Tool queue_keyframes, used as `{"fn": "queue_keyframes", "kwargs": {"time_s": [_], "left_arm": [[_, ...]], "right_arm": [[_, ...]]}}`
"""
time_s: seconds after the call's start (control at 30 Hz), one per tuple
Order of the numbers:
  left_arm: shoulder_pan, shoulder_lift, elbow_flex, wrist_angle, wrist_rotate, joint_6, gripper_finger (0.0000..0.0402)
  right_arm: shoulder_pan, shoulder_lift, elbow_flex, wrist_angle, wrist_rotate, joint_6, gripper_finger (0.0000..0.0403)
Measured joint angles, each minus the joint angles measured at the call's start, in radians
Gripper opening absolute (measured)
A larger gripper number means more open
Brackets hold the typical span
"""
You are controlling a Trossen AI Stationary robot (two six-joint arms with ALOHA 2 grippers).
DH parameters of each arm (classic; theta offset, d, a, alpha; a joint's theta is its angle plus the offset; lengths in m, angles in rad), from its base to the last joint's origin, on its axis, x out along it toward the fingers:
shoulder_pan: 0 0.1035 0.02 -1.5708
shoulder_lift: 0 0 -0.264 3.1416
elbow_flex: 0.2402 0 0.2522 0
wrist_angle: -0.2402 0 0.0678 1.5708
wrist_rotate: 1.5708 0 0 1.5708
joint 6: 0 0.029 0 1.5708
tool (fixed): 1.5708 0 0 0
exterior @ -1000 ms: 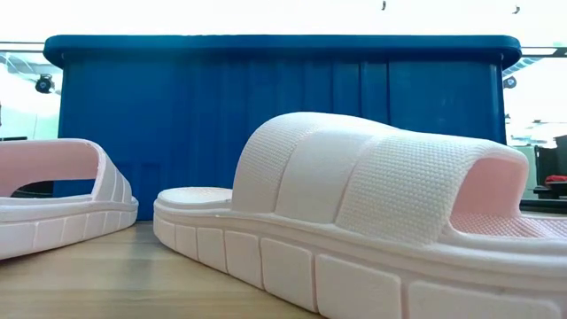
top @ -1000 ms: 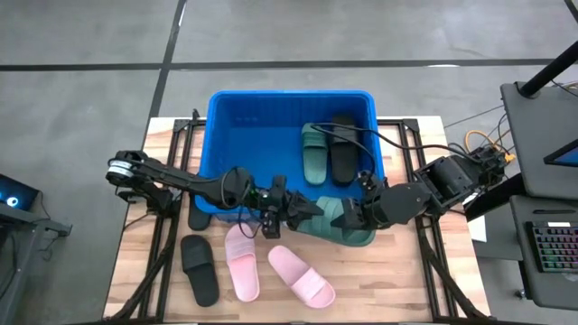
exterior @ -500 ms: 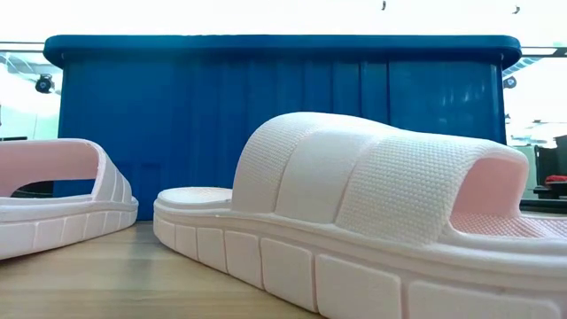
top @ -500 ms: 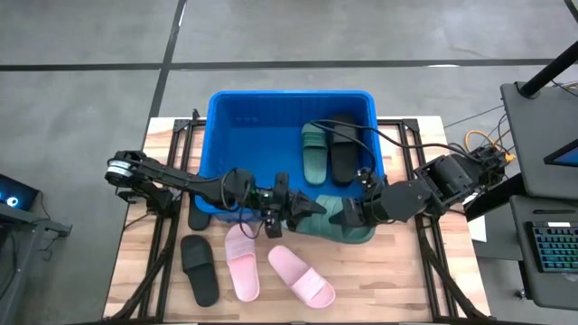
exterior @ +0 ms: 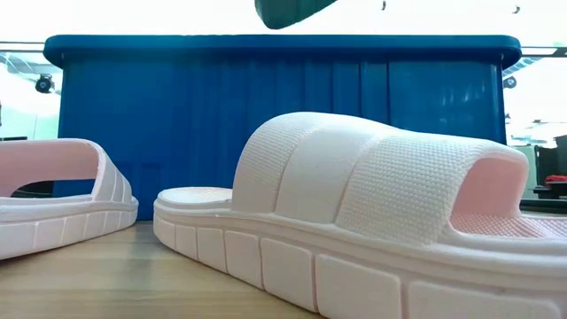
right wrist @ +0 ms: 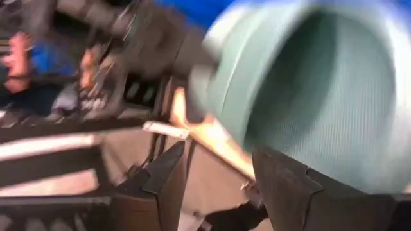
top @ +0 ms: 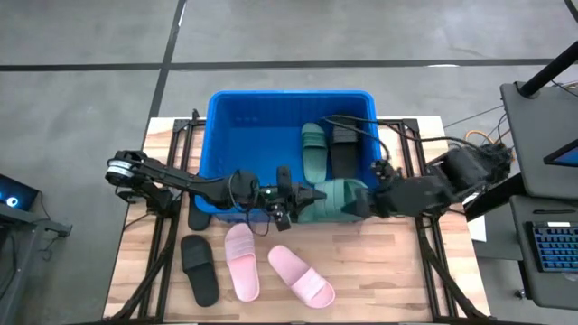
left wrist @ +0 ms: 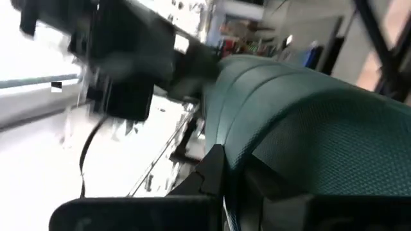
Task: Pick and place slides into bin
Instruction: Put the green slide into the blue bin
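A dark green slide (top: 336,199) hangs over the near wall of the blue bin (top: 244,135); its underside shows at the top of the low view (exterior: 292,11). My left gripper (top: 302,197) is shut on its left end. My right gripper (top: 367,200) stands open just right of the slide's other end (right wrist: 302,83), with both fingers apart from it. Inside the bin lie a second green slide (top: 312,152) and a black slide (top: 343,153). Two pink slides (top: 242,264) (top: 302,276) and a black slide (top: 200,269) rest sole-down on the table. My left gripper pinches the green slide's left end (left wrist: 257,160) between its two fingers. The fingers come in level from the table's left and lie along the slide. The slide is lifted clear, roughly level, above the bin's near rim.
Another black slide (top: 198,218) lies partly under my left arm beside the bin's near left corner. Cables (top: 397,144) run along the bin's right side. The bin's left half shows a bare blue floor.
My left gripper has shut on the green slide's left end. My right gripper has opened, let go of the slide and drawn back toward the table's right edge. The slide has shifted toward the far edge, over the bin's near wall.
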Motion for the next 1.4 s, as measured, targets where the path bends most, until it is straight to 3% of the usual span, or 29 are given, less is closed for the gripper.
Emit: {"fn": "queue_keyframes", "kwargs": {"time_s": [0.13, 0.33, 0.53, 0.63, 0.83, 1.07, 1.27, 1.4], "left_arm": [[0.0, -0.003, -0.001, 0.007, -0.064, 0.0, 0.0], [0.005, -0.003, -0.002, 0.007, -0.242, 0.0, 0.0], [0.026, -0.003, -0.002, 0.004, -0.359, -0.022, 0.0], [0.044, -0.011, 0.006, -0.055, -0.385, -0.135, 0.0], [0.105, -0.062, 0.074, -0.326, -0.374, -0.393, 0.0], [0.184, -0.058, 0.161, -0.489, -0.531, -0.517, 0.0], [0.228, -0.043, 0.2, -0.685, -0.587, -0.733, 0.0], [0.245, -0.003, 0.203, -0.702, -0.669, -0.826, 0.0]], "right_arm": [[-0.004, -0.022, 0.001, -0.041, 0.007, -0.002, 0.0175], [-0.003, -0.052, 0.0, -0.131, 0.074, -0.003, 0.017], [-0.004, -0.073, 0.0, -0.245, 0.253, -0.013, 0.0164], [-0.004, -0.082, 0.0, -0.272, 0.328, -0.054, 0.0161], [-0.016, -0.08, 0.0, -0.279, 0.356, -0.177, 0.016], [-0.022, -0.078, -0.001, -0.282, 0.401, -0.295, 0.0161], [-0.022, -0.085, -0.001, -0.282, 0.604, -0.434, 0.0157], [-0.022, -0.081, -0.001, -0.282, 0.728, -0.507, 0.0155]]}}
